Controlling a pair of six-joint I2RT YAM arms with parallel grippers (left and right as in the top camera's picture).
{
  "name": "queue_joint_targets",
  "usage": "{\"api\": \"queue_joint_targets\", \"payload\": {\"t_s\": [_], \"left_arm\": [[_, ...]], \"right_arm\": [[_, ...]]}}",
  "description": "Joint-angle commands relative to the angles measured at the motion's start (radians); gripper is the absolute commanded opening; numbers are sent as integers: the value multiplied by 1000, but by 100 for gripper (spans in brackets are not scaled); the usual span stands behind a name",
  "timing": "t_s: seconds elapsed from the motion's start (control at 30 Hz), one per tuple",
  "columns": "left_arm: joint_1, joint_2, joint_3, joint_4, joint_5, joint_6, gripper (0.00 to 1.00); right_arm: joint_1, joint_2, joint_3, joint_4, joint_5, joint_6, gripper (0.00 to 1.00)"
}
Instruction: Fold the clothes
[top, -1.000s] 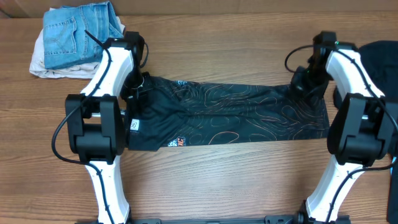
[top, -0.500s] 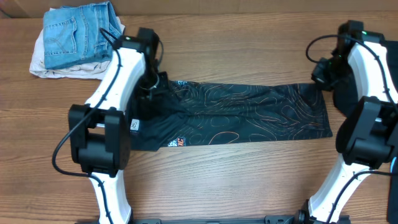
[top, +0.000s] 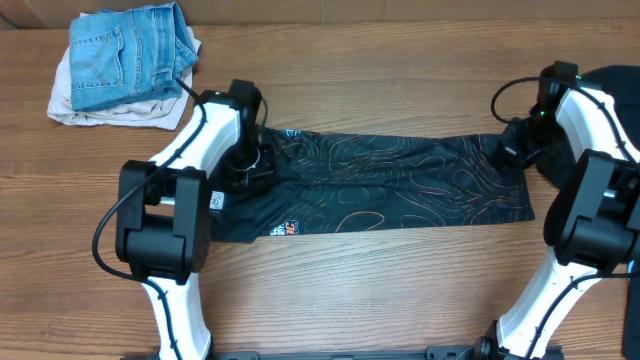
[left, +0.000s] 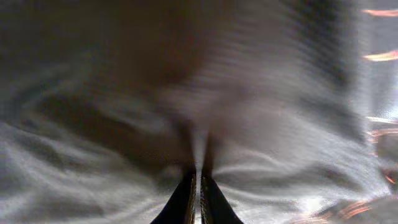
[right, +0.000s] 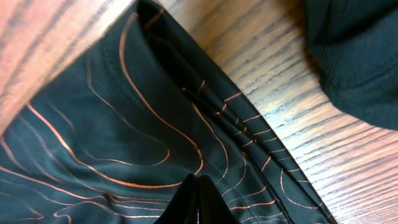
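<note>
Left gripper (left: 199, 190): jaws pinched shut on the jersey (top: 400, 185) in the middle of its left part, with the fabric puckering toward the tips. Right gripper (right: 198, 190): jaws closed on the jersey's 2 o'clock corner. Jersey: long flat strip across the middle of the table (top: 350, 290). Folded jeans (top: 125, 55): table's 10 o'clock. Dark cloth (right: 354, 56): table's 3 o'clock edge.

- Black jersey (right: 124, 124) under your right gripper (right: 198, 190): thin, smooth cloth, slight sheen.
- Beside it, table (right: 292, 143): matt, grained wood.
- Your arm shells (top: 190, 135): glossy white plastic.
</note>
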Motion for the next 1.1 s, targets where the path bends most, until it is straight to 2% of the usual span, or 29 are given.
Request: {"api": "queue_joint_targets", "payload": {"t_s": [0.0, 0.3, 0.53, 0.77, 1.07], "left_arm": [[26, 6, -42, 21, 11, -14, 8], [74, 6, -115, 94, 10, -18, 10], [116, 6, -135, 98, -10, -22, 10], [178, 6, -137, 89, -82, -21, 8], [272, 6, -137, 82, -88, -14, 8]], "right_arm": [[3, 2, -13, 8, -2, 1, 6], [4, 2, -50, 52, -10, 1, 6], [4, 2, -129, 139, -26, 1, 6], [3, 2, -135, 182, -27, 0, 4], [45, 2, -135, 231, -45, 0, 5]]}}
